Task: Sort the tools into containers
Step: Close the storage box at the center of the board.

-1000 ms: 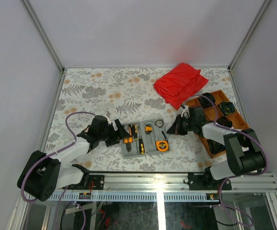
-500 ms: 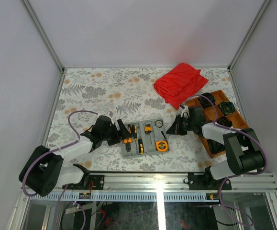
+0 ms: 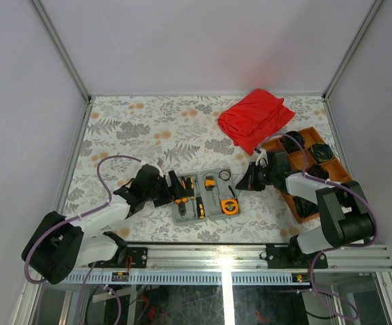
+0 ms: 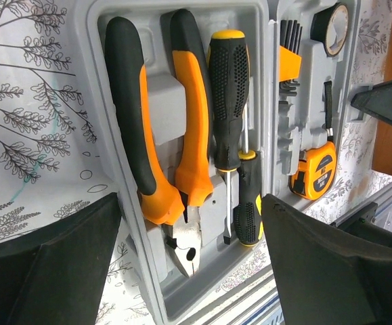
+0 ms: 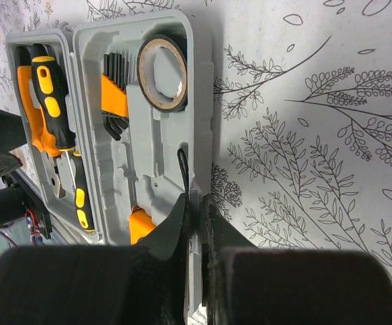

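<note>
Pliers (image 4: 158,156) and two screwdrivers lie in the left tray (image 4: 91,101) of the grey case, with the left hand (image 4: 189,230) spread wide over them

The orange-handled pliers sit in their moulded slot; the long screwdriver (image 4: 228,88) lies just beside them and the short screwdriver (image 4: 248,203) sits below it. In the wrist view the left hand's fingers (image 4: 60,271) stand either side of these tools, apart from them. The right tray (image 5: 201,81) holds an orange tape measure (image 4: 314,172), a roll of tape (image 5: 162,73) and hex keys (image 5: 114,95) in an orange holder. The tape measure carries a label, but its print is too small to read. The right hand (image 5: 194,210) is pressed together at the right tray's outer rim, low over the floral desk (image 5: 304,135) — whether it nips the rim cannot be told
</note>
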Controlling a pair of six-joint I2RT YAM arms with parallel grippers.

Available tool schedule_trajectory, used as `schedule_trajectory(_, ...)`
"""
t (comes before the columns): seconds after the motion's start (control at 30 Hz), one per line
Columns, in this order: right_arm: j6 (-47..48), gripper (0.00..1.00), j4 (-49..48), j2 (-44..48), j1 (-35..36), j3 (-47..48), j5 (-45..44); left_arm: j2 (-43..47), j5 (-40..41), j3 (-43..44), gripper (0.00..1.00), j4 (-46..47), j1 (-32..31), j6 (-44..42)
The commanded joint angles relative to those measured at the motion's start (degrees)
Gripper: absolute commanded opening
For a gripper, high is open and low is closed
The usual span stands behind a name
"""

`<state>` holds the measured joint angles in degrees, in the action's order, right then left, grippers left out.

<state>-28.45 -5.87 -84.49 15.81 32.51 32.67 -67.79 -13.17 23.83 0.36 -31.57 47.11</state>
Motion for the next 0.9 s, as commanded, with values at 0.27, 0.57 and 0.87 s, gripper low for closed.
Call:
schedule_trajectory(0.27, 1.8, 0.0, 4.7, -0.1, 2.5, 0.9, 1.1, 4.7, 0.8, 1.9, 0.8, 2.3, -2.5, 1.0)
schedule_trajectory(0.57, 1.4, 0.0, 4.8, -0.3, 4.7, 0.4, -0.6, 7.2, 1.7, 2.2, 0.78, 0.8, -3.3, 1.7)
schedule_trajectory(0.87, 1.3, 0.0, 5.0, -0.8, 6.8, 1.1, -1.4, 10.1, 3.0, 3.4, 0.75, -2.6, -4.1, 2.3)
